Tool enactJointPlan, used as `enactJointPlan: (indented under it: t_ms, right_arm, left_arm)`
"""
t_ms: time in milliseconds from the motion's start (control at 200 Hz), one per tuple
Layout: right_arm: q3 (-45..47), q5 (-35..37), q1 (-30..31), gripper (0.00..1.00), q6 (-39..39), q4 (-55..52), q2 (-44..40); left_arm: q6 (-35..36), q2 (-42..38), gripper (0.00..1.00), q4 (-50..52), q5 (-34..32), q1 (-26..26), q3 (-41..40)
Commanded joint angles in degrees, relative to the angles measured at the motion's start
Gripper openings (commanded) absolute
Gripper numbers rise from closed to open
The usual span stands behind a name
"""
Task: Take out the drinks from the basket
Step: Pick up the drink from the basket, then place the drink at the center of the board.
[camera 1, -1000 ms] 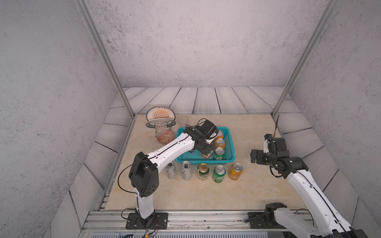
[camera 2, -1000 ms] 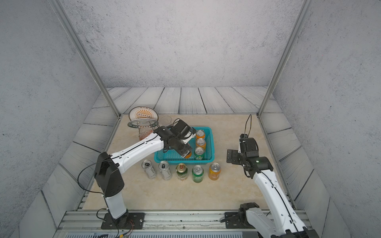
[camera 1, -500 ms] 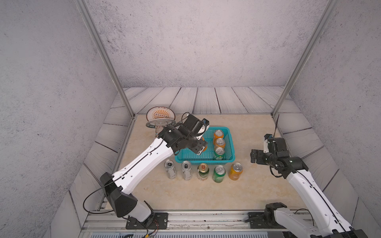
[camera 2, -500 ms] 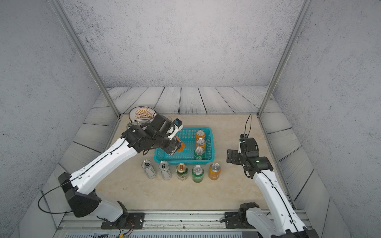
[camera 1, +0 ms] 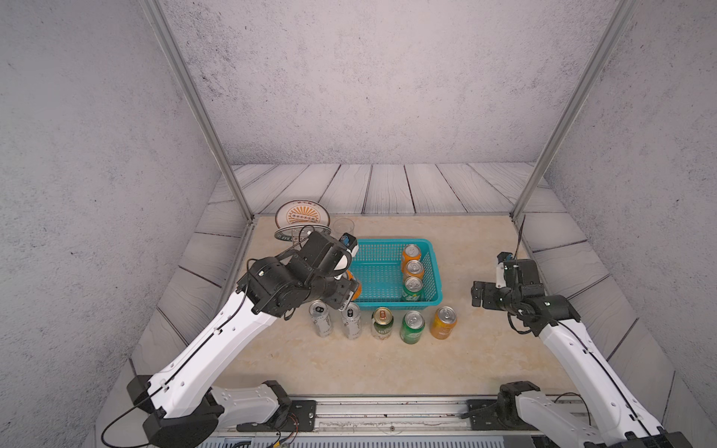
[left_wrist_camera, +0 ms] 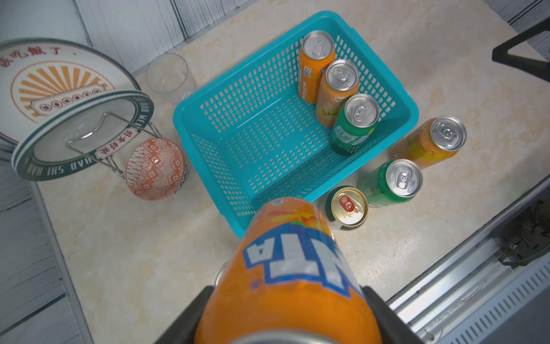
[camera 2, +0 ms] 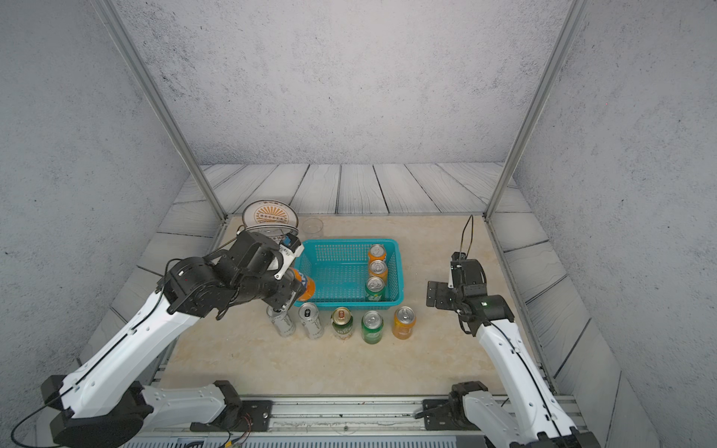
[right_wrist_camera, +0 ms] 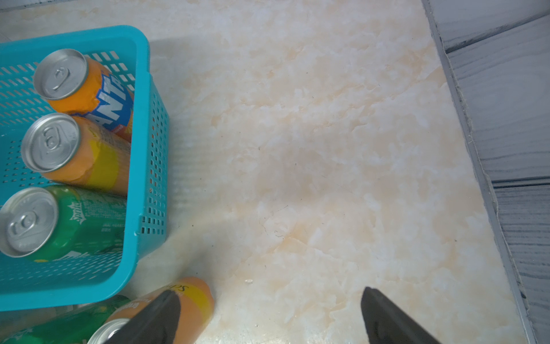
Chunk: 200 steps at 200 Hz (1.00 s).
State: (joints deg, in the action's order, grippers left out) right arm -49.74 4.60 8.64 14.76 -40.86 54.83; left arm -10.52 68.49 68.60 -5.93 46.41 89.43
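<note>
1. The left gripper (left_wrist_camera: 287,309), which a second ago was reaching down inside the basket (camera 1: 388,241), is now hanging over the basket's near left corner, raised above the rim.
2. An orange can (left_wrist_camera: 285,253) is travelling with it. A second ago this can was sitting in the basket under the gripper, and it is now being carried in the air.
3. The left arm is drawn back with its elbow out to the left of its base, whereas a second ago it was reaching forward with its elbow in front of the base.
4. The left jaws are sitting partly closed, one finger (left_wrist_camera: 190,315) pressing on each side of the orange can. The can is touching nothing else.
5. Three cans are standing in a line along the basket's right wall: orange (camera 1: 410,254), orange (camera 1: 414,268) and green (camera 1: 412,287).
6. Five cans are standing in a row just in front of the basket: silver (camera 1: 320,316), silver (camera 1: 351,318), gold-topped green (camera 1: 382,322), green (camera 1: 412,326) and orange (camera 1: 443,322).
7. The right gripper (right_wrist_camera: 270,297) is hovering in the same place over the table, to the basket's right. Its jaws are spread wide and holding nothing.
</note>
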Motion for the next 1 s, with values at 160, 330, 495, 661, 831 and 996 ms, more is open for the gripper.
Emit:
enactJointPlan:
  t_ms: [160, 330, 495, 661, 831, 996]
  right_arm:
    - [0.25, -0.11, -0.30, 0.99, -0.17, 0.04, -0.78]
    - [0.23, -0.21, -0.34, 1.00, -0.27, 0.08, -0.69]
    - [0.21, -0.56, -0.48, 0.99, -0.27, 0.10, -0.44]
    - [0.25, -0.47, -0.61, 0.99, -0.26, 0.15, -0.56]
    - [0.25, -0.62, -0.59, 1.00, -0.26, 0.16, -0.55]
    - [0.22, -0.82, -0.82, 0.99, -0.30, 0.09, -0.49]
  left_arm:
    - [-5.65, -5.81, 0.65, 3.35, 1.15, 0.43, -5.16]
    - [-7.35, -7.08, 0.65, 5.54, 2.94, 0.52, -9.65]
    - [-7.73, -7.27, 0.65, 8.24, 2.41, 0.52, -12.02]
    - [-9.89, -8.66, 0.64, 4.73, 6.35, 0.61, -17.82]
    - [-12.90, -10.55, 0.63, 0.27, 7.43, 0.78, -24.14]
    - [-15.47, -11.65, 0.63, -3.41, 8.71, 1.05, -28.90]
